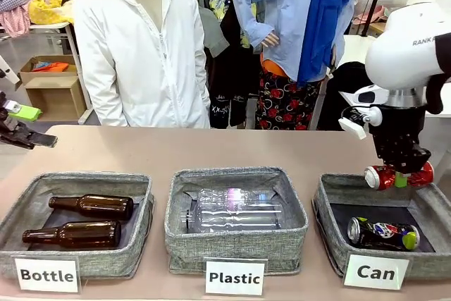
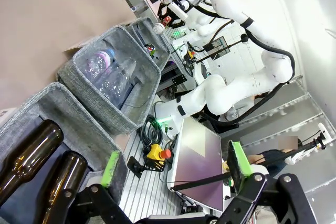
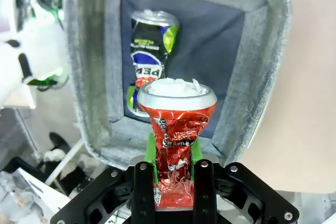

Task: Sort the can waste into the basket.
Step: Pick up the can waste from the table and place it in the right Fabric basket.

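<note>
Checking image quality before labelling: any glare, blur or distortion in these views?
Front view: sharp and evenly lit; soft highlights on the clear plastic bottles. Left wrist view: strong wide-angle warp, scene rolled, brown glass bottles close and slightly soft. Right wrist view: the red can between the right end effector pads glints, its top washed out; basket edges bow.

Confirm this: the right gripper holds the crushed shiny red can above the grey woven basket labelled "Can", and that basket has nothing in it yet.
One detail is wrong. The right gripper does hold the crushed shiny red can above the grey woven basket labelled "Can", but a crushed dark blue-black can already lies inside, as the front view shows.
</note>
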Motion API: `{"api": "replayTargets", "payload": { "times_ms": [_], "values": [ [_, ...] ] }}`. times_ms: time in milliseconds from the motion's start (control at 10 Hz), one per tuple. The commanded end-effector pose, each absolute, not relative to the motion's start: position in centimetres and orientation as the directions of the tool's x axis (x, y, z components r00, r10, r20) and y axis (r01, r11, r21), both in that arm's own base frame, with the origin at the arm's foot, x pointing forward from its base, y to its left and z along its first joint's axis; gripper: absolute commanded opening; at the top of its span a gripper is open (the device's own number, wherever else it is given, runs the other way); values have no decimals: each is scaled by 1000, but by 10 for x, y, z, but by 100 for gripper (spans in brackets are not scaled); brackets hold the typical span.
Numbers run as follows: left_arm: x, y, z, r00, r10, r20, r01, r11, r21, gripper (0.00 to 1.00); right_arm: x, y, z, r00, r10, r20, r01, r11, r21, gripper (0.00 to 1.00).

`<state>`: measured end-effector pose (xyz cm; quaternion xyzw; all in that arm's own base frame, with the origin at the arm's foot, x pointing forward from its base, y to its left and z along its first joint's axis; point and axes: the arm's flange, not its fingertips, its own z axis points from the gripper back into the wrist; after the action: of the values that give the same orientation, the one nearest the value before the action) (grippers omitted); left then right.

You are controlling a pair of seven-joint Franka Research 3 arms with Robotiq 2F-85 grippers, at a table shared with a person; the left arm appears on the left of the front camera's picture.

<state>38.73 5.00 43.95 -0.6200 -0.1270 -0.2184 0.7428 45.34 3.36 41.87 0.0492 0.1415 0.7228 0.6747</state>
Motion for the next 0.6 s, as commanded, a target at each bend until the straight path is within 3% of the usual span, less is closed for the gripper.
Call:
{"api": "replayTargets", "payload": {
  "times_ms": [0,200,500],
  "values": [
    [385,50,439,871,-173,460,484,145,-863,100,462,39,418,-150,980,-131,-956,-110,274,79],
    [385,50,439,871,-173,460,484,145,-863,100,467,44,417,-164,978,-127,-949,-121,292,100],
    [385,50,439,871,-173,460,484,145,-863,100,469,46,416,-156,980,-120,-944,-112,311,100]
  ]
}}
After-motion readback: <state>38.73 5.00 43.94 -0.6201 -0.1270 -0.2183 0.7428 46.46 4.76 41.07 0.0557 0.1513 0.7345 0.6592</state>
